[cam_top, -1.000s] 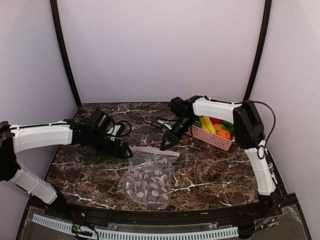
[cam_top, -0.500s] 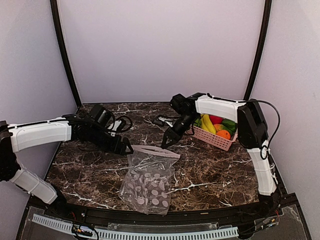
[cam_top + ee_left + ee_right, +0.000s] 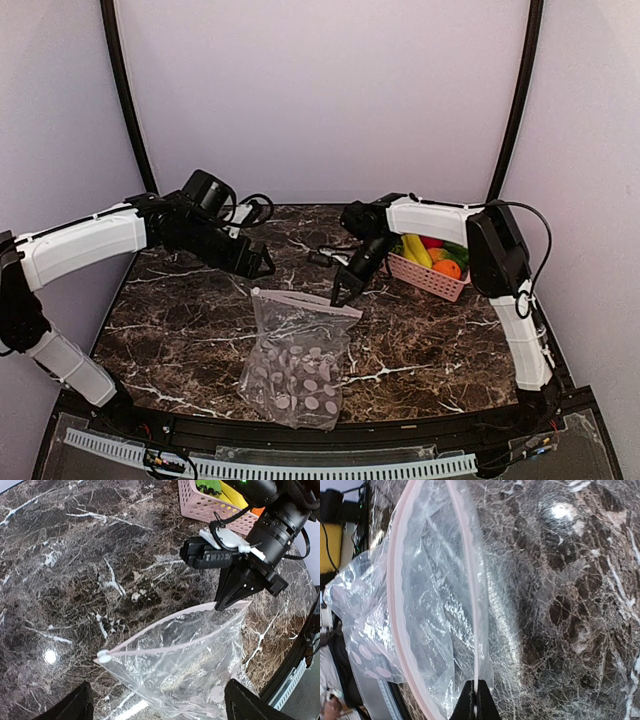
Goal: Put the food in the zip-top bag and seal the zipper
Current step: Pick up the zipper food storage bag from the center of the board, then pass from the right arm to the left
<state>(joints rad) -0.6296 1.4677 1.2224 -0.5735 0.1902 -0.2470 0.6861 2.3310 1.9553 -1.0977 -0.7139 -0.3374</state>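
The zip-top bag (image 3: 298,355) lies near the middle of the dark marbled surface (image 3: 180,330), with its bottom toward the near edge and its mouth toward the far edge. It is clear, crinkled plastic, with white polka dots over its lower half. The zipper (image 3: 150,647), a narrow pale pinkish strip, runs the full width of the top. Its two lips stand parted, so the mouth gapes in a long narrow loop. A small white tab (image 3: 104,655) sits at the zipper end away from the right gripper (image 3: 475,706). That gripper is pressed together on the zipper's other end, pinching one lip of the strip. The left gripper (image 3: 264,267) is spread wide and hangs above the surface just beyond the bag's far left corner, touching nothing. The food (image 3: 432,252), a yellow banana with red, orange and green pieces, sits in a pink slotted basket (image 3: 420,275) near the right edge of the surface, toward the far right corner.
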